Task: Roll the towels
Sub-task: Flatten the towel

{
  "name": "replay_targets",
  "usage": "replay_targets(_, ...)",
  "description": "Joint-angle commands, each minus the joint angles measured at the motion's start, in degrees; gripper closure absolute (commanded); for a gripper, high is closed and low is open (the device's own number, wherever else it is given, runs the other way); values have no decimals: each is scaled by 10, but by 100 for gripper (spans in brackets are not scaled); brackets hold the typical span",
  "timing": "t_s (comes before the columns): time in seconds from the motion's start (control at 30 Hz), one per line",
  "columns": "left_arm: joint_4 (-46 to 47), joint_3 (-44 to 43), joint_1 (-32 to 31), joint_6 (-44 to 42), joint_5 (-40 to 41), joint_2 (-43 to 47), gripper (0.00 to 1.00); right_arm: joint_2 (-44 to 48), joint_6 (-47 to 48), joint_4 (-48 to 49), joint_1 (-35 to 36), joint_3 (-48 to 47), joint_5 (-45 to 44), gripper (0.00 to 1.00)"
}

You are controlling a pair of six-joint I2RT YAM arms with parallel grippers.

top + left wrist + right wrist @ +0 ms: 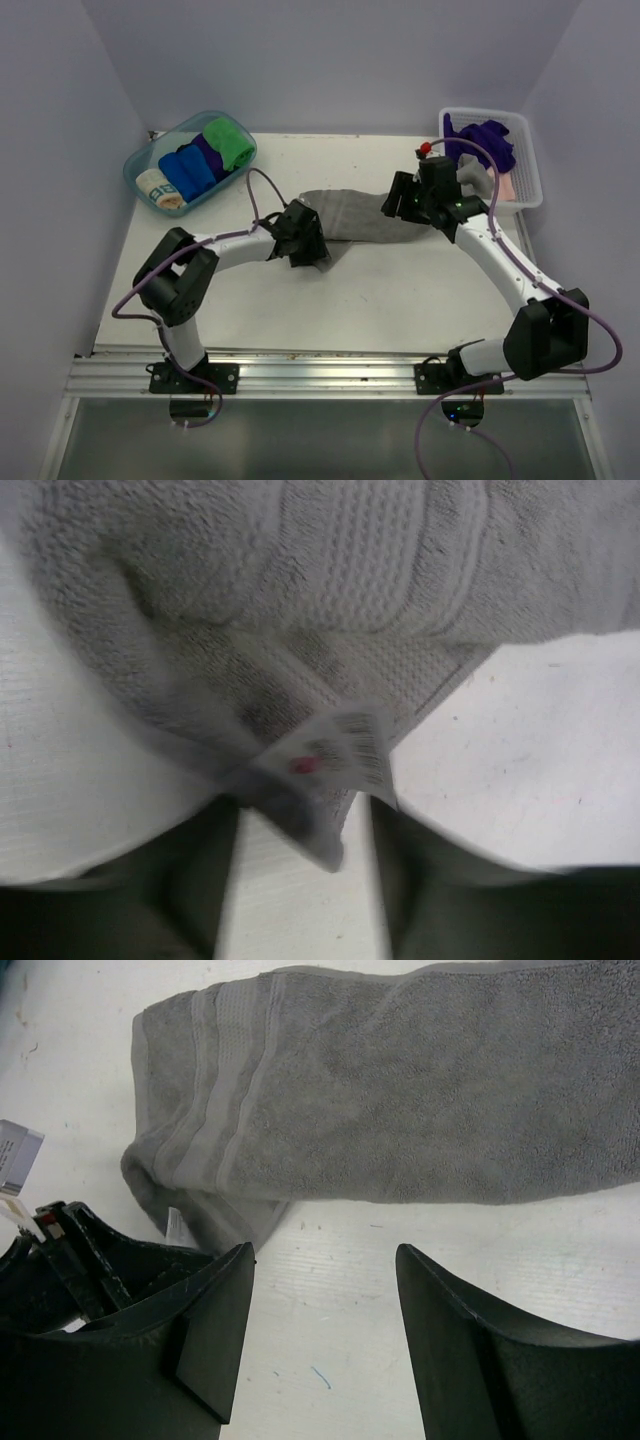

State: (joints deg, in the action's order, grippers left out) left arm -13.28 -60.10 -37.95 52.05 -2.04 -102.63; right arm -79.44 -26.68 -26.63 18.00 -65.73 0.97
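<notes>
The grey towel [350,212] lies folded into a long strip at the middle of the table [380,290]. My left gripper [305,245] is at its left end. In the left wrist view the grey towel [330,580] fills the top, and its corner with a white label [345,745] hangs between the jaws of the left gripper [305,812], which stand apart with table showing beside the cloth. My right gripper [400,205] is at the towel's right end. In its wrist view the right gripper [325,1260] is open over bare table, just short of the grey towel [420,1100]. A dark purple towel [487,140] and a pale pink towel [508,186] lie in the white basket [531,160].
A blue bin [140,165] at the back left holds several rolled cloths, among them a green one [230,143] and a blue one [188,170]. The white basket stands at the back right corner, close behind the right arm. Walls enclose the table on three sides.
</notes>
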Motion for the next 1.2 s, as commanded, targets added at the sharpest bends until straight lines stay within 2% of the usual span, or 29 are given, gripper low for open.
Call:
replay_targets(0.0, -4, -19, -1, 11, 36, -27, 63, 24, 5, -3, -1, 10, -6, 37)
replay_targets(0.07, -33, -49, 4, 2, 57, -18, 96, 26, 5, -12, -1, 11, -23, 38)
replay_targets(0.1, -45, -58, 9, -6, 63, -11, 100, 32, 7, -14, 0, 14, -32, 38)
replay_targets(0.23, -69, -62, 53, -27, 72, 85, 100, 61, 22, -30, 0, 19, -100, 37)
replay_targets(0.37, -81, -70, 124, -59, 72, 186, 100, 89, 27, -40, -3, 25, -143, 37)
replay_targets(0.57, -123, -158, 143, -107, 108, 275, 100, 96, -9, -22, -20, 35, -149, 31)
replay_targets(0.77, -140, -200, 150, -134, 113, 309, 100, 68, -67, 17, -61, 67, -78, 16)
replay_targets(0.93, -150, -204, 151, -139, 129, 323, 100, 66, -132, 87, -131, 122, 44, 13)
replay_targets(0.97, -151, -203, 152, -139, 129, 324, 100, 69, -159, 128, -139, 146, 60, 13)
replay_targets(1.07, -151, -201, 152, -141, 124, 323, 100, 70, -197, 199, -160, 174, 86, 11)
replay_targets(1.17, -149, -201, 152, -140, 117, 324, 100, 31, -217, 239, -163, 165, 97, 11)
